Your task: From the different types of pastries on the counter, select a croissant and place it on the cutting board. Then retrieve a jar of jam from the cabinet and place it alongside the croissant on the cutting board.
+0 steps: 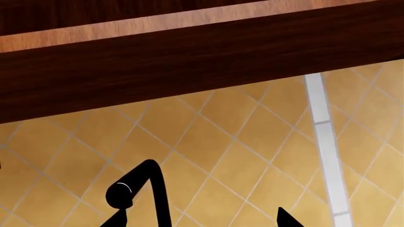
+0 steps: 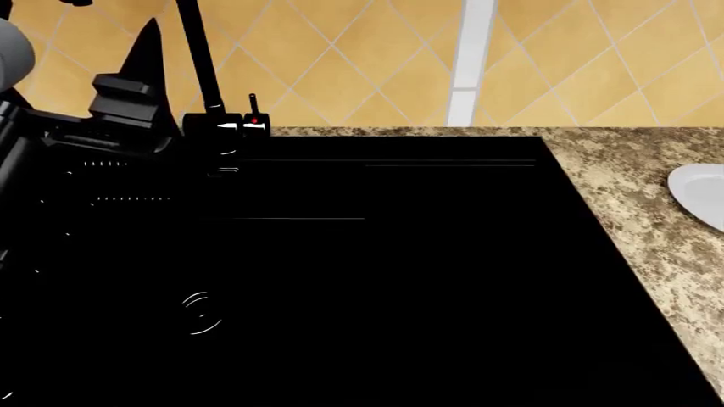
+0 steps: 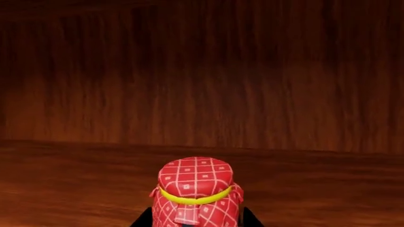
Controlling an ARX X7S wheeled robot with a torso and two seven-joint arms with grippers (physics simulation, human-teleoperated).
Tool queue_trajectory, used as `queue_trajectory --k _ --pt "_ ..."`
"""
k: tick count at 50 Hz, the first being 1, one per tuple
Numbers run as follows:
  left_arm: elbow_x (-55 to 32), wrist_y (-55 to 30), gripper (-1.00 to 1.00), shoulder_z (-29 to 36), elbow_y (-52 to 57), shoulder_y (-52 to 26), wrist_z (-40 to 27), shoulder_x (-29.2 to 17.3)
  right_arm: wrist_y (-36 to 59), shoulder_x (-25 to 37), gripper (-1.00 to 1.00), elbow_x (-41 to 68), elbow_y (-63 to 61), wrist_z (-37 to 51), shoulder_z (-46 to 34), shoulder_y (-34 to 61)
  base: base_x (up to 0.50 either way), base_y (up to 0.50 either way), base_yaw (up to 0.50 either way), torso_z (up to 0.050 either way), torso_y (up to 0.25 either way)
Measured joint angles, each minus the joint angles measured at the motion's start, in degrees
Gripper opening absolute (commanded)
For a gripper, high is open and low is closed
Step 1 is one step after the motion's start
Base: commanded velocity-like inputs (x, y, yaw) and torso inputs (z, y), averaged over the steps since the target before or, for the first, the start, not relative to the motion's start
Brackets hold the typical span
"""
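The jar of jam (image 3: 196, 189), with its red checked lid and yellow band, stands upright on a dark wooden cabinet shelf (image 3: 75, 189). My right gripper (image 3: 197, 222) has a black finger against each side of the jar and is shut on it. My left gripper (image 1: 200, 222) is open and empty, held up in front of the tiled wall below the cabinet's underside (image 1: 189, 61). The left arm (image 2: 114, 110) shows at the left of the head view. The croissant, the muffin and the cutting board are out of view.
A black tap (image 2: 203, 76) stands behind the black sink (image 2: 396, 271); it also shows in the left wrist view (image 1: 154, 189). The speckled granite counter (image 2: 633, 195) runs right of the sink, with a white plate (image 2: 701, 195) at the right edge.
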Motion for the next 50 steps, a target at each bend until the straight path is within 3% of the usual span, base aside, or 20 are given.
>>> queue_trajectory --k 10,26,50 --pt "0.3 0.4 1.0 -0.1 0.0 0.5 0.3 -0.2 1.0 -0.1 -1.0 -3.7 -1.4 0.0 2.9 -0.6 0.0 0.0 0.0 0.0 0.0" --pt "1.3 1.0 1.0 0.0 0.1 1.6 0.9 -0.2 1.9 -0.1 -1.0 -2.7 0.2 -4.1 -3.7 1.5 0.0 0.0 0.0 0.0 0.0" --pt "2.1 1.2 1.0 1.4 0.3 1.6 0.7 0.4 15.1 0.6 -1.0 -32.8 -14.6 -13.2 16.2 1.2 0.0 0.0 0.0 0.0 0.0"
